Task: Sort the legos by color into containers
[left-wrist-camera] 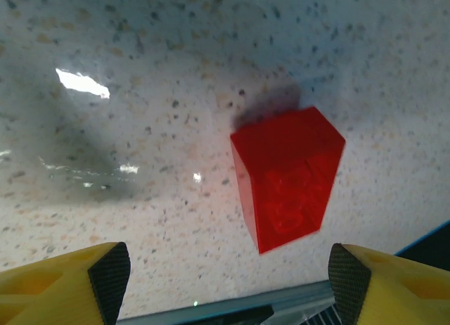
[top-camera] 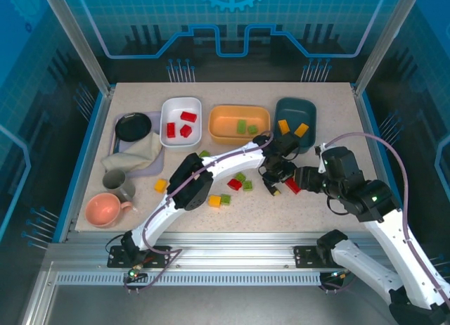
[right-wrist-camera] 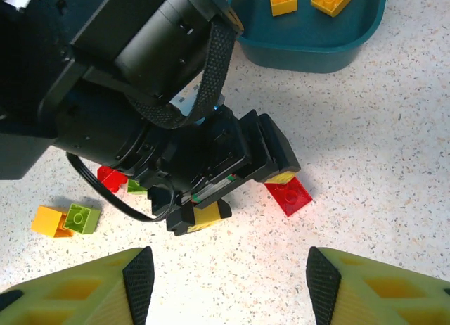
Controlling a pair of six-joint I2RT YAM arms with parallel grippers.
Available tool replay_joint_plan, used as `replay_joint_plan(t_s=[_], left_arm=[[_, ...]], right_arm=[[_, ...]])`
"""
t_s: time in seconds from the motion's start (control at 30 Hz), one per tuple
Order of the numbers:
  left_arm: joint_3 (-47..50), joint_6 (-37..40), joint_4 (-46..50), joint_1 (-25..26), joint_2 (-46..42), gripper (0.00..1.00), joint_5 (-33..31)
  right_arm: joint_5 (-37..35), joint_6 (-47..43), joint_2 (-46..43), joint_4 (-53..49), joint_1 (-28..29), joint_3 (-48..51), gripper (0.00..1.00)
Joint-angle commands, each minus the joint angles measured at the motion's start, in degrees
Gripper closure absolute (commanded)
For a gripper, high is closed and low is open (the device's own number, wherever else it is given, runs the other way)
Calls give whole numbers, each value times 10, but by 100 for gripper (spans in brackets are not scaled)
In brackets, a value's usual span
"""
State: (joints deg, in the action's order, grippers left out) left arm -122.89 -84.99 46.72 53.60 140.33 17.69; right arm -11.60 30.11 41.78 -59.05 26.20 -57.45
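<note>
The worktop [top-camera: 337,128] is pale beige with fine dark speckles. The white bowl [top-camera: 174,108] holds red legos [top-camera: 188,117], the orange bowl [top-camera: 225,129] green legos [top-camera: 241,126], the dark teal bowl [top-camera: 295,108] yellow-orange legos [top-camera: 301,130]. Loose bricks on the worktop are red [left-wrist-camera: 287,177], green [right-wrist-camera: 83,218] and yellow-orange [right-wrist-camera: 48,221]. The left hand [left-wrist-camera: 229,283] has yellow fingers [left-wrist-camera: 49,286] with black pads [left-wrist-camera: 109,276]. The right hand [right-wrist-camera: 230,283] is yellow-green, also black-padded. The round dish [top-camera: 133,126] is black, the mug [top-camera: 116,181] grey, the cup [top-camera: 105,209] pink, the cloth [top-camera: 137,156] beige.
</note>
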Motion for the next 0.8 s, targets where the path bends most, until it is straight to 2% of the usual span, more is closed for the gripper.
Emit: replay_joint_plan(t_s=[0.0,0.2,0.37,0.5,0.67,0.77], left_arm=[[-46,-49,4,7,31,22,-20],[-119,-66,27,14,78,23,-42],[-127,-91,58,16,95,36,-49],[-128,-109,51,17,104,45,-54],[-134,-122,48,18,119,50,-51],[-133,-123,50,19,122,57,-50]], right_arm=[[-3,12,-11,-10,2,8,38],[1,10,-22,-10,2,18,37],[-2,10,-41,-9,1,22,37],[-35,17,-62,-27,1,16,35],[-56,31,-76,-55,2,10,34],[-55,39,-82,-58,2,15,34]])
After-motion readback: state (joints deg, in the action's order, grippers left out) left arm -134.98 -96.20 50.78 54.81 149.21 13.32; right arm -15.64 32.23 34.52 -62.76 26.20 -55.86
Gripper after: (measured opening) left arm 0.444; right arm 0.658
